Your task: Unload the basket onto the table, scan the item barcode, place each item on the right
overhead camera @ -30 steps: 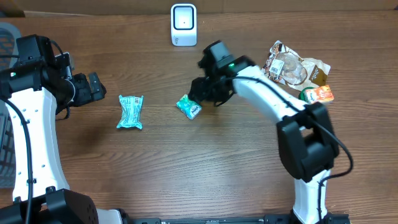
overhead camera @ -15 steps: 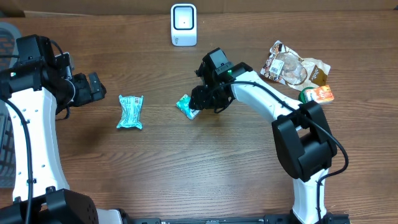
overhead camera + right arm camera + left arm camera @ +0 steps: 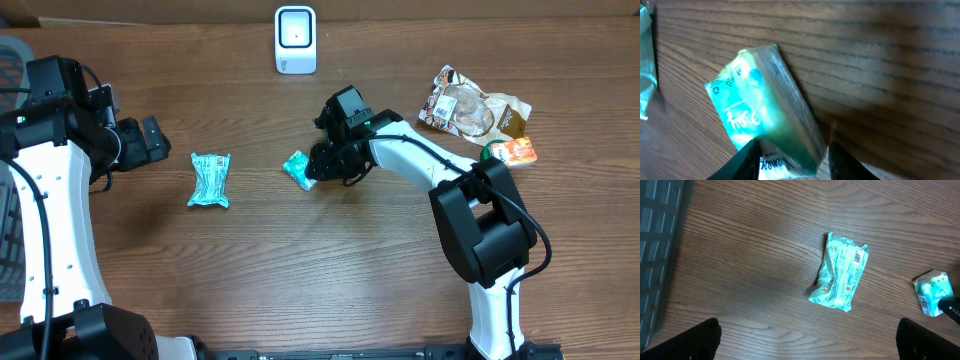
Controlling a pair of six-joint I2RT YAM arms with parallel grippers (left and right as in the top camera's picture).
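The right gripper (image 3: 316, 176) has come down to the table (image 3: 300, 270), well short of the white scanner (image 3: 295, 40), jaws narrowing about the small teal packet (image 3: 765, 115) lying there (pinched yet or not, I cannot tell). Pickup looks under way; scanning waits.

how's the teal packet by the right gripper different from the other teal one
The small teal packet is a thick, compact block; the long teal wrapper is flat and crinkled. The packet sits between the fingers of the right gripper; the wrapper lies alone, barcode up. Both are teal.
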